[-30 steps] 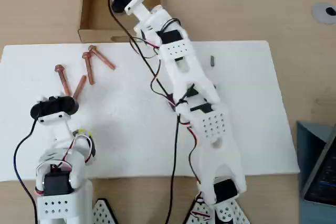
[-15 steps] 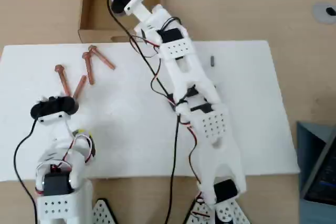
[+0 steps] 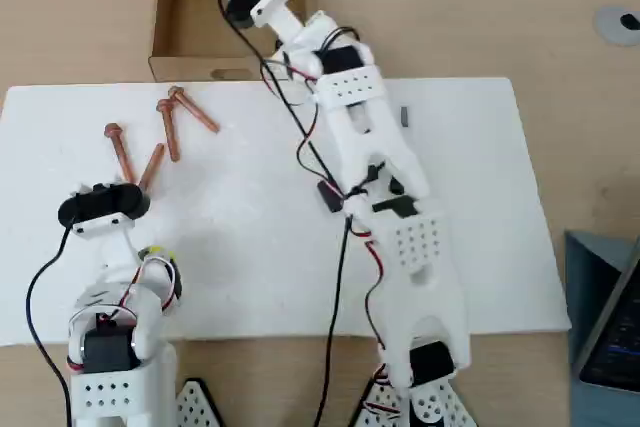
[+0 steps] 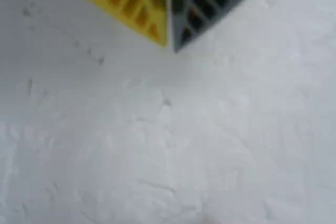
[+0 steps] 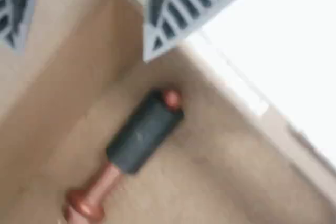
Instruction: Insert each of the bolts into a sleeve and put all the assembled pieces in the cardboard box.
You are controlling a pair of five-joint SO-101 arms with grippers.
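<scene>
Over the table, high view: my right arm stretches across the white mat to the cardboard box. My left arm sits at the mat's near corner. Four bolts lie loose on the mat near the box, with one sleeve beside the right arm.

Left wrist: left gripper fingers together, tips meeting over the mat.

Right wrist: right gripper fingers apart. Assembled piece, bolt through sleeve, lies on the box floor below.
</scene>
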